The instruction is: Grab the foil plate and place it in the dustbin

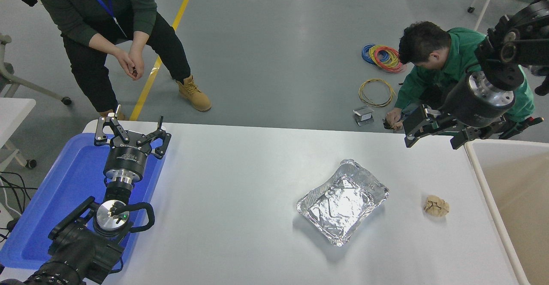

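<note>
The foil plate is taken as the landmark: it lies flat and open side up on the white counter, turned at an angle to the counter's edges, and nothing touches it. Just to its right a small crumpled tan paper ball is seen, apart from the plate. Further right, at the counter's end, the dustbin is found, its white rim running down the picture and its beige inside open to the top.

The right gripper is held above and beyond the plate, towards the counter's far edge, well apart from it. Its jaws appear to be spread, with nothing between them, though they are seen nearly edge-on and the width of the gap cannot be judged well. The left gripper is parked far to the plate's left over a blue tray, its jaws wide and empty.

The step in hand is judged to be the reach: the plate has not yet been gripped. For the next move the right gripper would need to be brought down and nearer, towards the plate's far or right-hand rim, with the jaws lined up so that the thin raised edge is taken between them. A light closing is called for, since crinkled foil is likely to buckle or slip. The paper ball should be left undisturbed.

Two people are seen past the counter's far side, well beyond the plate.
</note>
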You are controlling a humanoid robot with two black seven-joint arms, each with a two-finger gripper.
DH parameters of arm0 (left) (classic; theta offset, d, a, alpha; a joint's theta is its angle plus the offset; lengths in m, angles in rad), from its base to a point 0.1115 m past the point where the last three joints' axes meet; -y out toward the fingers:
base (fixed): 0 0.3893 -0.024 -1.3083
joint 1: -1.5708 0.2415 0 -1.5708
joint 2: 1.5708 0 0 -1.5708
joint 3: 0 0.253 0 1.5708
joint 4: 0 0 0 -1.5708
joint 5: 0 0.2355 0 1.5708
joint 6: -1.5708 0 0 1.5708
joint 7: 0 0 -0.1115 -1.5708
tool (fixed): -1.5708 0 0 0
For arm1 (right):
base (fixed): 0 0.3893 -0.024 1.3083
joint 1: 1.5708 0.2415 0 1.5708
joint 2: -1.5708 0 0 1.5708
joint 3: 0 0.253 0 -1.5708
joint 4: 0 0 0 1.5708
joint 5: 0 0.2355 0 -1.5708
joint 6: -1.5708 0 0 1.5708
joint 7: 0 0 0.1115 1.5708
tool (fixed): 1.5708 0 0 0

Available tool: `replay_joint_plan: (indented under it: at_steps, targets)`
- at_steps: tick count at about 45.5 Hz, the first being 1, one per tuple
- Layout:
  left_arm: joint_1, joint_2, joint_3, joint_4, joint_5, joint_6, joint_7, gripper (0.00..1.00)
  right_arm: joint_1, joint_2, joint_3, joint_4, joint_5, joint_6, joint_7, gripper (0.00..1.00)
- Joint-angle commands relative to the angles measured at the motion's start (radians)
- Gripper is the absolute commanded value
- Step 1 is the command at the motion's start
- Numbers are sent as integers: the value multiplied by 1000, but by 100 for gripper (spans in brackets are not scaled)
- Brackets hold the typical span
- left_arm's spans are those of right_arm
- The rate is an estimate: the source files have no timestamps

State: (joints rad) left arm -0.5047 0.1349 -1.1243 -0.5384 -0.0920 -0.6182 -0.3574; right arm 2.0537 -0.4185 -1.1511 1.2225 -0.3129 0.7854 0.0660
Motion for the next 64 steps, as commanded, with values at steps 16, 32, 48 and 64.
replay_joint_plan:
  at_steps: [16, 32, 48, 64]
  targets:
    - [0, 0, 0, 0, 0, 0, 0, 100, 2, 0, 8, -11, 1, 0, 0, 100]
    - [0, 0, 0, 0, 0, 0, 0, 100, 17, 1, 8, -12, 1, 0, 0, 100]
    - [0, 0, 1, 0, 0, 0, 0, 100, 20, 0, 5, -14, 0, 0, -2, 100]
    - [0, 0, 1, 0, 0, 0, 0, 100, 8, 0, 5, -34, 0, 0, -2, 100]
